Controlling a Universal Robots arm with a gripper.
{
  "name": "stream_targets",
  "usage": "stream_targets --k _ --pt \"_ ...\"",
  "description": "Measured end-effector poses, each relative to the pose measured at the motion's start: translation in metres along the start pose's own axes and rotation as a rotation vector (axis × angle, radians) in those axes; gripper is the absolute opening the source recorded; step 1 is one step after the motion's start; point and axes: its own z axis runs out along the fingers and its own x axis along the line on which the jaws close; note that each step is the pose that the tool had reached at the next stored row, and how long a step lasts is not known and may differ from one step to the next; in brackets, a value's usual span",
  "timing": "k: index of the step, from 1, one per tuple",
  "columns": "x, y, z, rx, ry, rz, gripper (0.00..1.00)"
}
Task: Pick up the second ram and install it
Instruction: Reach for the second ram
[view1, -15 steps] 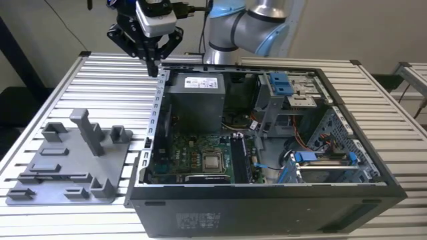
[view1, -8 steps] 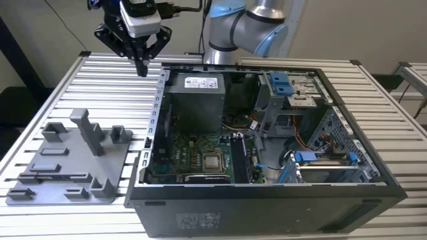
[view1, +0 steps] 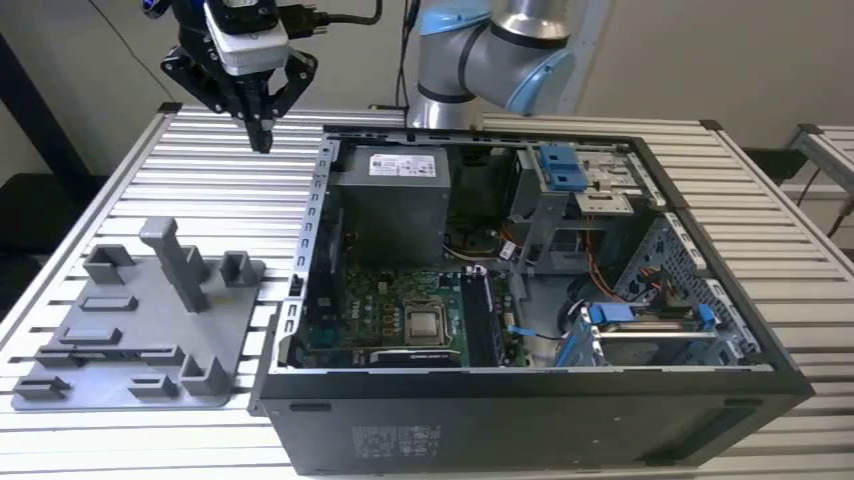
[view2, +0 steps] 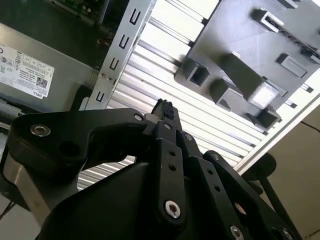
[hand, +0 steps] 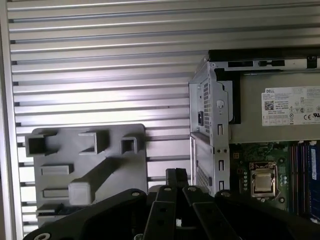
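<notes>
My gripper (view1: 262, 138) hangs high over the slatted table, off the back corner of the open computer case (view1: 534, 410) on the exterior view's left. Its black fingers are shut tip to tip with nothing between them, as both wrist views show (view2: 165, 107) (hand: 176, 176). The second ram is in view, a thin dark strip standing in holders on the grey tray (view1: 80, 385). The green motherboard (view1: 387, 315) lies on the case floor, with long dark sockets (view1: 478, 318) beside the processor.
The grey peg tray (hand: 55, 150) lies on the table to the exterior view's left of the case, with a tall post (view1: 180, 262). A grey power-supply box (view1: 387, 200) fills the case's back corner. Blue drive brackets (view1: 561, 165) stand further right.
</notes>
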Motion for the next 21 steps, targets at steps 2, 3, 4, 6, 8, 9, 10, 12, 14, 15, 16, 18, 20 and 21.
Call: stream_targets --k 2,3,4,6,8,9,10,12,14,15,16,18,20,21 --pt "0.0062 -0.0004 0.0002 -0.0005 0.0002 0.0 0.11" --pt "0.0091 -0.0006 0.0002 -0.0005 0.0003 0.0 0.11" --pt "0.0119 -0.0008 0.0003 -0.0006 0.0003 0.0 0.11" --pt "0.017 -0.0012 0.0003 -0.0007 0.0004 0.0 0.11" --pt "0.0219 -0.0015 0.0003 -0.0008 0.0005 0.0 0.11" --pt "0.0241 -0.0016 0.0003 -0.0009 0.0006 0.0 0.11" --pt "0.0264 -0.0018 0.0004 -0.0009 0.0006 0.0 0.11" --pt "0.0314 -0.0021 0.0004 -0.0009 0.0007 0.0 0.11" --pt "0.0369 -0.0025 0.0004 -0.0009 0.0007 0.0 0.11" --pt "0.0396 -0.0027 0.0004 -0.0009 0.0007 0.0 0.11" --pt "0.0423 -0.0029 0.0004 -0.0009 0.0007 0.0 0.11" --pt "0.0471 -0.0032 0.0004 -0.0009 0.0007 0.0 0.11" --pt "0.052 -0.0035 0.0005 -0.0009 0.0009 0.0 0.11" --pt "0.0543 -0.0037 0.0005 -0.0009 0.0009 0.0 0.11"
